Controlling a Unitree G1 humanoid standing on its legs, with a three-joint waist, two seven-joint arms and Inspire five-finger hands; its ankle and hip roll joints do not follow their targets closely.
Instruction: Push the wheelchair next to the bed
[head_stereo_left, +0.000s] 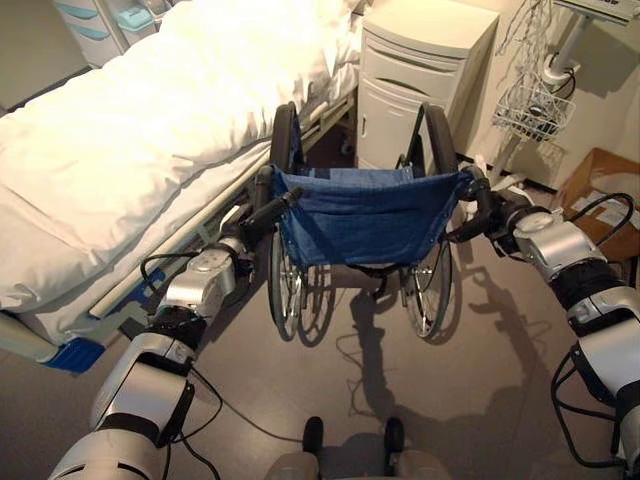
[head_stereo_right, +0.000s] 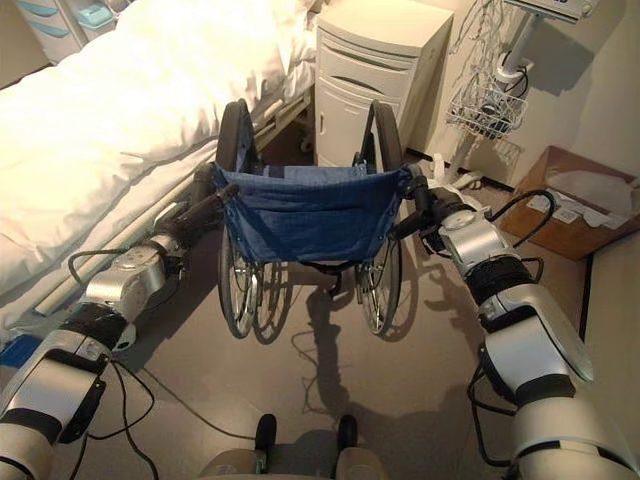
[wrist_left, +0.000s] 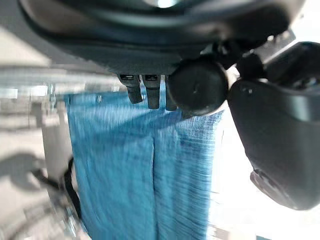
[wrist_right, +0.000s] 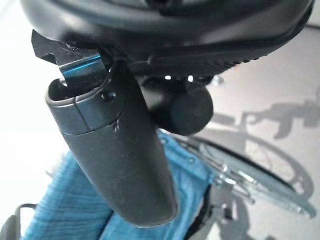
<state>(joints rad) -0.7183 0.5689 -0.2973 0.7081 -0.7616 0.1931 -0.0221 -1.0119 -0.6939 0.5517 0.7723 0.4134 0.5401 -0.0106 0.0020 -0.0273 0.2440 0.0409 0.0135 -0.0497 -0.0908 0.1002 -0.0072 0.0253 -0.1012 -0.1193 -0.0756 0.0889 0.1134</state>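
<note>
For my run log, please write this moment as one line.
left robot hand: on left push handle | right robot hand: on right push handle | blue-fabric-backed wheelchair: beside white hospital bed, facing white cabinet

A pale bedside cabinet (head_stereo_left: 420, 80) stands against the wall, with a white wire basket (head_stereo_left: 532, 108) on a stand and a cardboard box (head_stereo_left: 600, 195) nearby.

Right hand (wrist_right: 120, 165) around wheelchair (wrist_right: 75, 210) handle (wrist_right: 187, 107)
</note>
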